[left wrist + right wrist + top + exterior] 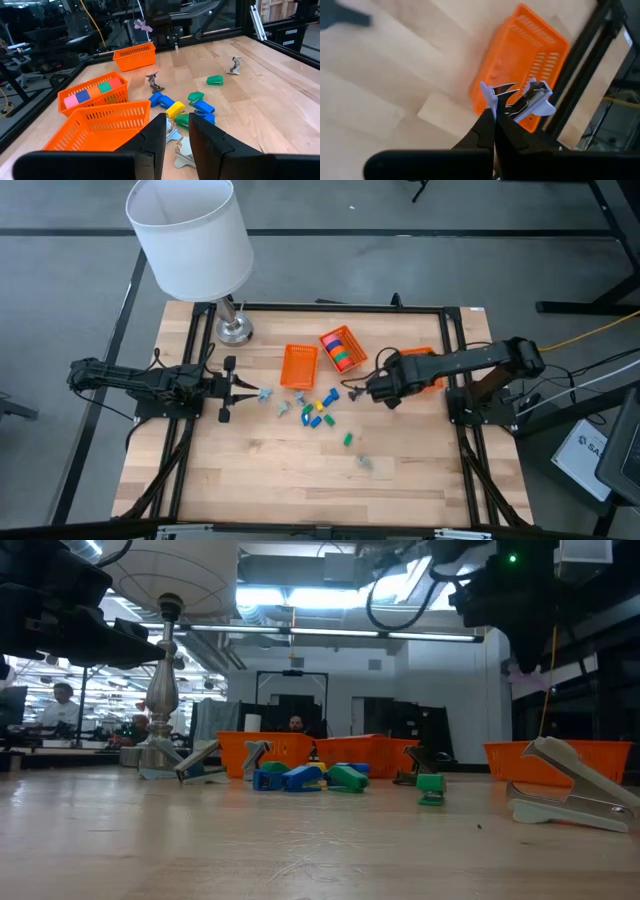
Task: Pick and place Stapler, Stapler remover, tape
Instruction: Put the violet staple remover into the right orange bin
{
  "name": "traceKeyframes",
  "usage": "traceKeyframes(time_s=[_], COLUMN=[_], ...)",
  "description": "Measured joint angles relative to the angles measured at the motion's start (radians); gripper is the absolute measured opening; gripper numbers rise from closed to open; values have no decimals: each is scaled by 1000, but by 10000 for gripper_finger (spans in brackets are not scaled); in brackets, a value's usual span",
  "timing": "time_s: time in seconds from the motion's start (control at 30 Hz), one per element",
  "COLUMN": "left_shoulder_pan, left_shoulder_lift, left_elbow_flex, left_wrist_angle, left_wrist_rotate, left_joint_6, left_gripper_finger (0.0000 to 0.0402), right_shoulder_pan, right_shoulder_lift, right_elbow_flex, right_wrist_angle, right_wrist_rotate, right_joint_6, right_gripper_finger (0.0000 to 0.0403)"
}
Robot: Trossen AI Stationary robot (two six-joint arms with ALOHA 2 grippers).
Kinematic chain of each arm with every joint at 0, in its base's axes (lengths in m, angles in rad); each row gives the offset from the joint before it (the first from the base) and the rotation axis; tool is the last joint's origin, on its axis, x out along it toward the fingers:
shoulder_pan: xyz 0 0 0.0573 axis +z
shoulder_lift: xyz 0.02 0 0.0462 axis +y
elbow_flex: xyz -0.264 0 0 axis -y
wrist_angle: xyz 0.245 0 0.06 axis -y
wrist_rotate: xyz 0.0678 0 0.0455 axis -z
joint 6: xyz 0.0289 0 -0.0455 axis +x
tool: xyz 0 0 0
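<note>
My right gripper [495, 119] hangs above the table beside the right-hand orange basket [525, 55], shut on a white and silver staple remover [520, 99]. In the high view it shows as my right gripper [368, 388]. Blue, yellow and green staplers [318, 410] and grey staple removers [284, 408] lie scattered on the table's middle. The tape [342, 350], several coloured rolls, sits in an orange basket [330, 338]. My left gripper [177, 131] waits at the table's left, open, short of a staple remover [184, 155] on the wood. My right gripper pinches the staple remover between its two fingers by its lower part [509, 108]. The white wings and metal claws stick out past the fingertips. The fingers slant steeply down. The remover is lifted clear of the table.
An orange basket [299, 365] stands behind the pile. A lamp with a white shade [190, 235] and metal foot [236, 330] stands at the far left. One staple remover [365, 463] lies alone toward the near edge, with bare wood around it.
</note>
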Motion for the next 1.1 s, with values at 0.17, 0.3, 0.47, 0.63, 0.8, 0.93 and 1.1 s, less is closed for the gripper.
traceKeyframes(time_s=[0.17, 0.3, 0.47, 0.63, 0.8, 0.93, 1.1], left_shoulder_pan=[0, 0, 0, 0, 0, 0, 0], left_shoulder_lift=[0, 0, 0, 0, 0, 0, 0], left_elbow_flex=[0, 0, 0, 0, 0, 0, 0], left_wrist_angle=[0, 0, 0, 0, 0, 0, 0], left_wrist_rotate=[0, 0, 0, 0, 0, 0, 0], left_joint_6=[0, 0, 0, 0, 0, 0, 0], left_gripper_finger=[77, 79, 77, 79, 77, 78, 79], right_shoulder_pan=[-65, -122, -189, -244, -290, -326, -379], right_shoulder_lift=[-82, -146, -212, -233, -232, -231, -231], right_elbow_flex=[-110, -200, -268, -305, -342, -388, -435], right_wrist_angle=[82, 162, 220, 240, 323, 411, 447], right_wrist_rotate=[6, 6, 22, 21, 21, 21, 0], right_joint_6=[29, 6, -17, -27, -78, -113, -117], right_gripper_finger=[0, 0, 0, 0, 0, 2, 9])
